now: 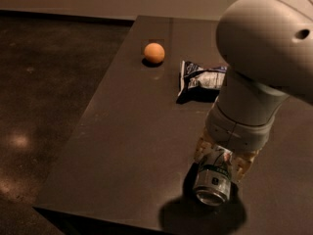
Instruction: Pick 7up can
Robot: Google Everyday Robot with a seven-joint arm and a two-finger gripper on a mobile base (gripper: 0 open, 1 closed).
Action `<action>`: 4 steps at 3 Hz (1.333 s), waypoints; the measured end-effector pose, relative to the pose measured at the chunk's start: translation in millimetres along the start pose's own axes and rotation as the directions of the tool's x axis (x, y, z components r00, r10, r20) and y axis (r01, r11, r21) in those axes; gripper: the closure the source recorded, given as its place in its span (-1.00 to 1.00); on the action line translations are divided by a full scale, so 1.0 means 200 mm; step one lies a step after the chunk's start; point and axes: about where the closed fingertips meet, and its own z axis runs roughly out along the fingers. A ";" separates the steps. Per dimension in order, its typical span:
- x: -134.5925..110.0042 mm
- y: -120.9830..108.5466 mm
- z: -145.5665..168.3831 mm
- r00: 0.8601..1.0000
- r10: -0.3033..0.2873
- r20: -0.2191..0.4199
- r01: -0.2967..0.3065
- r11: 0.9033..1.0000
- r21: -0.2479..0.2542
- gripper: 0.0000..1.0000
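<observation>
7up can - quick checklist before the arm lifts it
1. Gripper placed at the small silver-and-green aluminium 7up can: ok, it straddles the can.
2. Grip secure: cannot tell.
3. Can resting on the dark table: ok, lying on its side, one end facing the camera.
4. Margin from the table's front edge: not ok, the can lies close to it.
5. Blue-and-white chip bag and orange ball apart from the can: ok.

The small silver-white aluminium 7up can (pixel 213 177) gives off bright metallic glints. It is pinched on both sides by the matt tan gripper (pixel 222 160) at the near right of the dark, smooth, faintly sheened table (pixel 132 131). The grey arm shell (pixel 264 48) looks like satin plastic. The blue-and-white chip bag (pixel 201 77) is crinkled and glossy.
</observation>
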 end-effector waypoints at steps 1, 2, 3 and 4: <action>0.03 -0.04 -0.05 0.996 0.087 0.010 -0.088 0.996 0.032 0.66; 0.06 -0.09 -0.16 0.977 0.205 0.057 -0.209 0.975 0.077 1.00; 0.08 -0.14 -0.32 0.959 0.266 0.098 -0.277 0.952 0.130 1.00; 0.10 -0.19 -0.48 0.945 0.302 0.125 -0.322 0.929 0.184 1.00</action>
